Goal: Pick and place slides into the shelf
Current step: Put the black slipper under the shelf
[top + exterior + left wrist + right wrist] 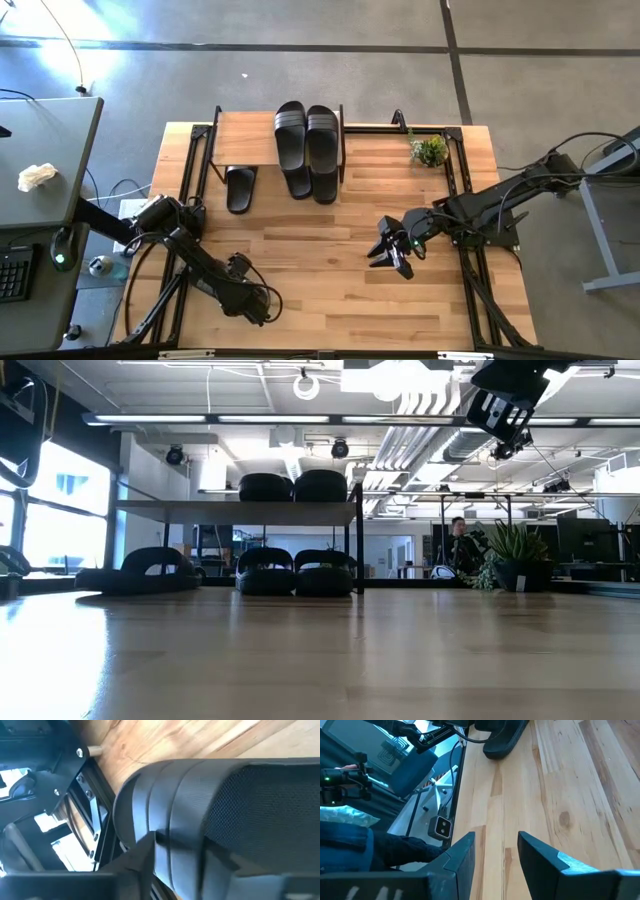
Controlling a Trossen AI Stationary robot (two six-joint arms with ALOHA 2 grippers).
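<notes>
The shelf [245, 140] stands at the table's far left. Two black slides [305, 135] lie on its top board, two more [295, 572] rest on the table under it, and one [240, 188] sticks out from under the board. My left gripper [258, 300] is near the table's near left edge, closing on another black slide [225, 810], which also shows in the right wrist view [502, 737]. My right gripper [392, 255] hangs open and empty above the table's right middle. My left gripper has the slide between its two fingers, one finger [142, 857] lying against the ribbed strap [165, 815]. The slide fills the wrist view and hides the other contact. In the right wrist view its lower end [495, 751] is at the tabletop; touching or just clear, I cannot tell.
A small potted plant [428, 150] stands at the table's far right. Black frame rails [455, 190] run along the table's sides. A desk [40, 160] stands left of the table. A person [460, 545] is far back in the room.
</notes>
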